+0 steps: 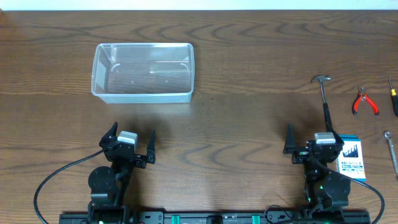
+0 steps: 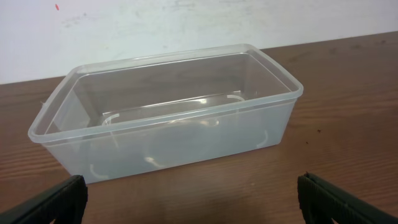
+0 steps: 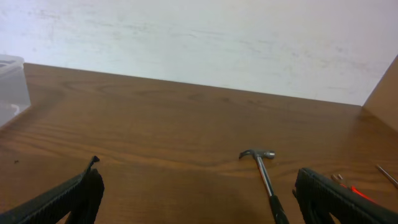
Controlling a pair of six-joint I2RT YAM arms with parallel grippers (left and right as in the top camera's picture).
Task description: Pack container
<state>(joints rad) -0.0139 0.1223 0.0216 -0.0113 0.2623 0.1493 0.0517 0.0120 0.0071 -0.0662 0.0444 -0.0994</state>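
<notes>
**Two robot arms at rest before an empty container, tools waiting off to the right**

We look down on a brown wooden table. The shallow, clear plastic rectangular container sits at the far left of the table, straight ahead of the left arm and well apart from it. Nothing is in it.

The left gripper is spread wide and holds nothing. The right gripper is likewise released, with bare table between its fingers.

We judge that packing has not begun. The next move probably falls to the right arm. It would have to reach over the metal-headed, dark-handled hammer, which lies just beside its right finger, close on the handle, and carry it across to the container.

Only the overhead view shows the whole layout: the red-handled pliers lie further right, and a blue-and-white card pack lies beside the right arm. The left wrist view shows the container close up and see-through, which confirms it is empty. The right wrist view shows the hammer head ahead and only a corner of the container at its left edge.
</notes>
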